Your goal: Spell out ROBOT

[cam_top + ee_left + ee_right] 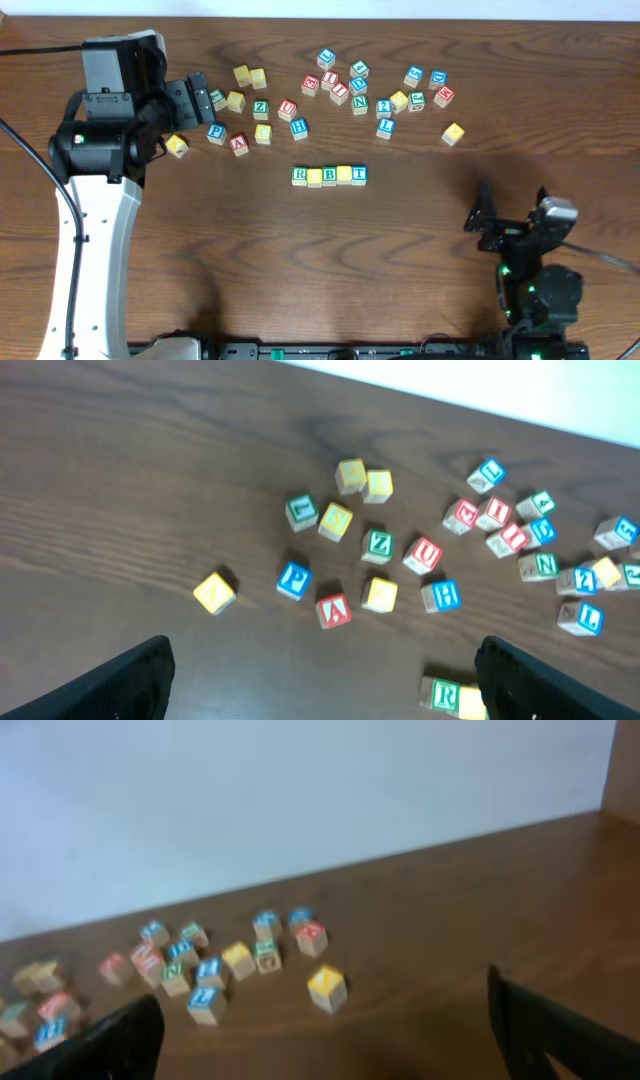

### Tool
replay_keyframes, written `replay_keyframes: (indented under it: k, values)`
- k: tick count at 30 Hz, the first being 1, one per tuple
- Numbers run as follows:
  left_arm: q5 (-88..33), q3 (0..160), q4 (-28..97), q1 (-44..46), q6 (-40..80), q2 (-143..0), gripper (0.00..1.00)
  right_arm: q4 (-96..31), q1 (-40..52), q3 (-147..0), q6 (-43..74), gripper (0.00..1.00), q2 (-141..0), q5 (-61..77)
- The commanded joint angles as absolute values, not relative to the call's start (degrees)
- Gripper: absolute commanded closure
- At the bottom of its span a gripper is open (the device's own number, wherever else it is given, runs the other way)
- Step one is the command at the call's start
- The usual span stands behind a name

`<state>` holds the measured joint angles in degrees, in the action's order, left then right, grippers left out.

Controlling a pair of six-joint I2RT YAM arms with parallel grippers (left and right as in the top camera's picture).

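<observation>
Left gripper hovered released above the loose blocks; right gripper sat released, well apart. With the block row touching in line mid-worktop, any retreat should lift clear, never brushing it.

A dark brown wood-grain table spreads under even, soft light with a faint sheen, and directly behind its far edge rises a plain, pale bluish-white wall.
</observation>
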<state>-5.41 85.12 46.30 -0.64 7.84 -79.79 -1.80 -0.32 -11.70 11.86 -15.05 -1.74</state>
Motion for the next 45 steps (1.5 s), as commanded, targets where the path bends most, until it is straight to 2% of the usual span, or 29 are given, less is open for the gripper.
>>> replay_keyframes:
  k: [1, 9, 30, 31, 38, 45]
  values:
    - [-4.67, 85.82, 46.26, -0.73, 7.53, -79.83, 0.05, -0.56, 1.13, -5.32, 11.11, 0.01, -8.49, -3.09]
    - [-4.67, 85.82, 46.26, -0.73, 7.53, -79.83, 0.05, -4.19, 2.22, -0.32, 9.13, 0.01, -0.27, -2.26]
    - [-3.6, 84.05, 47.09, -0.73, 5.3, -77.76, 0.05, -4.25, 2.33, -0.32, 9.13, 0.01, -0.38, -0.71]
    - [-3.6, 81.6, 46.7, -0.73, 4.8, -75.7, 0.05, -4.25, 2.33, -0.32, 9.13, 0.01, -0.38, -0.71]
    - [-4.19, 46.33, 20.47, -2.2, 3.03, -48.36, 0.05, -4.25, 2.33, -0.32, 9.13, 0.01, -0.38, -0.71]
    - [-3.77, 14.2, 6.61, -3.57, 2.11, -15.59, 0.05, -4.25, 2.33, -0.32, 9.15, 0.01, -0.38, -0.71]
